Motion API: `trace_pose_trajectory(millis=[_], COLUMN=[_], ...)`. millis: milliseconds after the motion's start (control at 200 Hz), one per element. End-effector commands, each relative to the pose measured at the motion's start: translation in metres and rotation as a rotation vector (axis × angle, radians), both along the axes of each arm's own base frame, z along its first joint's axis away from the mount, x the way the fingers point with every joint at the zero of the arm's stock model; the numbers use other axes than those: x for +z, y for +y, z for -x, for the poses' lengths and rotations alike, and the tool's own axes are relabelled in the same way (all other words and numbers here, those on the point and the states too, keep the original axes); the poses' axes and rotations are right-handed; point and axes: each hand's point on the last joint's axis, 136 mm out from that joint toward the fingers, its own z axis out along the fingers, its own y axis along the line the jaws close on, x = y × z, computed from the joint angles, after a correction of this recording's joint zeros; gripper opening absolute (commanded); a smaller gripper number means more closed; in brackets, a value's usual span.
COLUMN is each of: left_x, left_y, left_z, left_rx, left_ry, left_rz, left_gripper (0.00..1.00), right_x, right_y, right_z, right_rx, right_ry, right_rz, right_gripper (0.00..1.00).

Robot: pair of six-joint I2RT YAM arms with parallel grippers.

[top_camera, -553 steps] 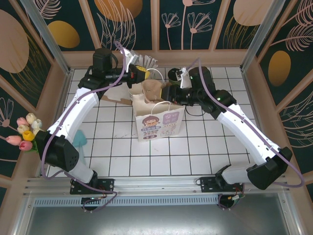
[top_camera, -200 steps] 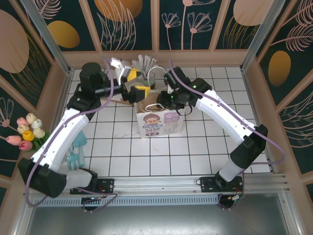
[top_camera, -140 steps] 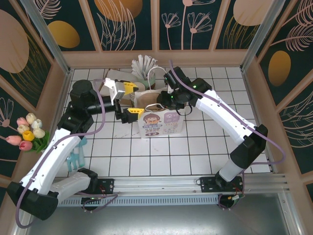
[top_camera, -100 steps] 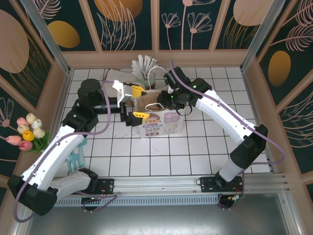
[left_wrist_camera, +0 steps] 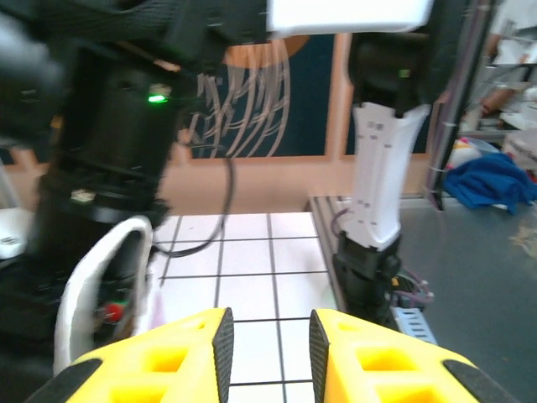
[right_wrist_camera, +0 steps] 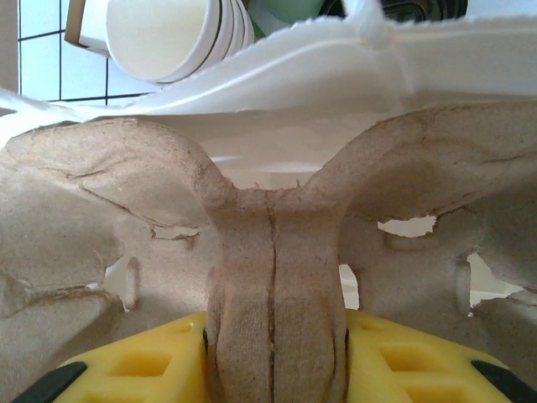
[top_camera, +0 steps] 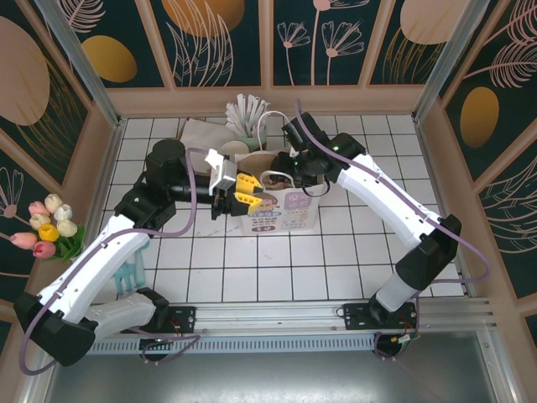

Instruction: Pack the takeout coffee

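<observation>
The white paper bag [top_camera: 281, 210] stands mid-table with its mouth open. My right gripper [top_camera: 289, 172] reaches down into it, shut on the centre ridge of the brown pulp carrier [right_wrist_camera: 277, 252], which sits inside the bag [right_wrist_camera: 277, 50]. The yellow fingers [right_wrist_camera: 151, 369] pinch the ridge from both sides. My left gripper [top_camera: 250, 190] hovers at the bag's left face, open, with bare tile between its fingers [left_wrist_camera: 222, 344]. The dark green coffee cup is hidden; the right arm covers the spot behind the bag.
The mint holder of white-wrapped straws [top_camera: 247, 113] stands behind the bag. Nested pale cups [right_wrist_camera: 176, 34] sit just beyond the bag's far rim. A flat brown sheet [top_camera: 197, 134] lies at the back left. Tulips [top_camera: 46, 227] and a teal item [top_camera: 130, 269] lie at the left.
The left arm has drawn back from the bag's top, swung forward and come to the bag's left face, open. The right gripper has stayed over the bag, holding the carrier.
</observation>
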Motion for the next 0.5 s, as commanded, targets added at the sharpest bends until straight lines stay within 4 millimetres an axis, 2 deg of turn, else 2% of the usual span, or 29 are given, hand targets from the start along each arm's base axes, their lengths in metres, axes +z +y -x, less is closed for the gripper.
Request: trace_pose_trajectory(millis=[0, 60, 210, 230, 275, 305, 405, 495], left_x=[0.009, 0.005, 0.000, 0.001, 0.001, 0.000, 0.002, 0.003], left_y=[0.011, 0.013, 0.006, 0.005, 0.002, 0.002, 0.007, 0.004], left_z=[0.038, 0.040, 0.022, 0.018, 0.003, -0.010, -0.055, -0.074], left_rx=[-0.140, -0.139, -0.080, -0.062, 0.017, 0.095, 0.348, 0.404], left_ry=[-0.081, -0.100, -0.068, -0.064, -0.061, -0.061, -0.086, -0.071], left_rz=[0.045, 0.040, 0.023, 0.021, 0.013, 0.007, -0.003, -0.013], left_gripper=[0.33, 0.35, 0.37, 0.42, 0.69, 0.79, 0.86, 0.86], right_x=[-0.001, -0.003, -0.009, -0.010, -0.011, -0.011, -0.007, -0.006], right_y=[-0.003, -0.001, 0.001, 0.001, 0.002, 0.002, 0.004, 0.003], right_z=[-0.004, -0.005, -0.003, -0.003, -0.003, -0.003, -0.002, -0.002], right_rx=[-0.042, -0.042, -0.035, -0.034, -0.032, -0.030, -0.021, -0.020], right_ry=[0.013, 0.019, 0.027, 0.029, 0.031, 0.029, 0.016, 0.009], right_rz=[0.012, 0.009, 0.019, 0.021, 0.023, 0.021, 0.015, 0.015], right_gripper=[0.40, 0.40, 0.40, 0.40, 0.40, 0.40, 0.40, 0.40])
